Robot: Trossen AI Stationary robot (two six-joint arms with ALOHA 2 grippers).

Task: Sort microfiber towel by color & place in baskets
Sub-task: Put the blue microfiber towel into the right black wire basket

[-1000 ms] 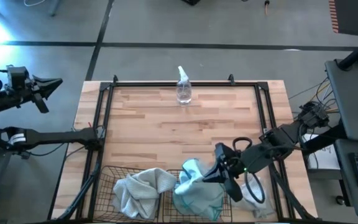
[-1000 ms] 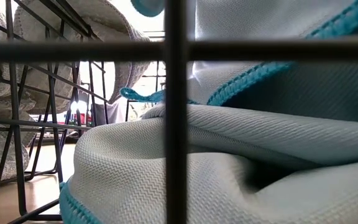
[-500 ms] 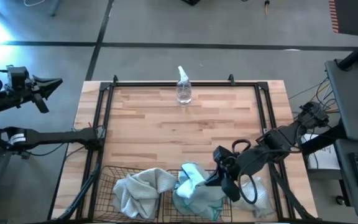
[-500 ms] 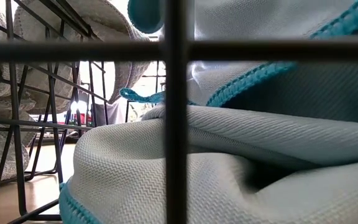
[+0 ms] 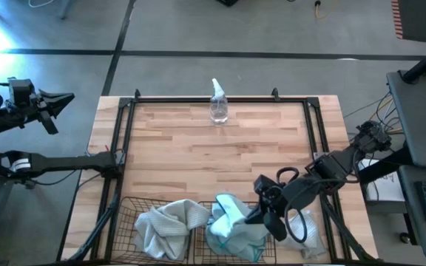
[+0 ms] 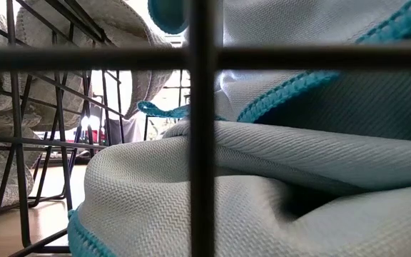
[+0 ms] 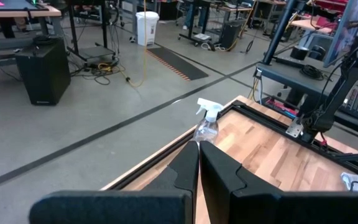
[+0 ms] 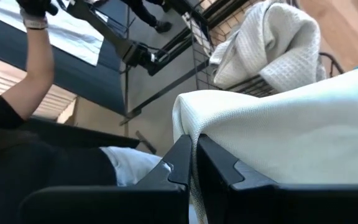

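Two black wire baskets stand at the table's near edge. The left basket (image 5: 124, 212) holds a grey-white towel (image 5: 165, 225). A light blue towel (image 5: 234, 222) is heaped in the right basket (image 6: 202, 143), with my right gripper (image 5: 261, 212) shut on its upper part. The low view shows this towel's folds (image 6: 262, 178) close behind the mesh. My left gripper (image 5: 63, 98) is shut with nothing in it, off the table's far left corner. My right gripper pinches a raised edge or fold of the light blue towel (image 8: 190, 127) between its two fingers. It comes from the table's right, slanting down. The towel spreads away from the fingers and its lower part lies heaped in the right basket.
A clear spray bottle (image 5: 218, 103) stands at the middle of the far edge. Another pale towel (image 5: 310, 230) lies on the table right of the baskets, under my right arm. A black frame (image 5: 220, 98) borders the tabletop. A person (image 8: 17, 124) shows beyond the near edge.
My right gripper has rolled about its own pointing line and sunk a little, staying shut on the blue towel. The towel's raised part has come slightly lower over the right basket.
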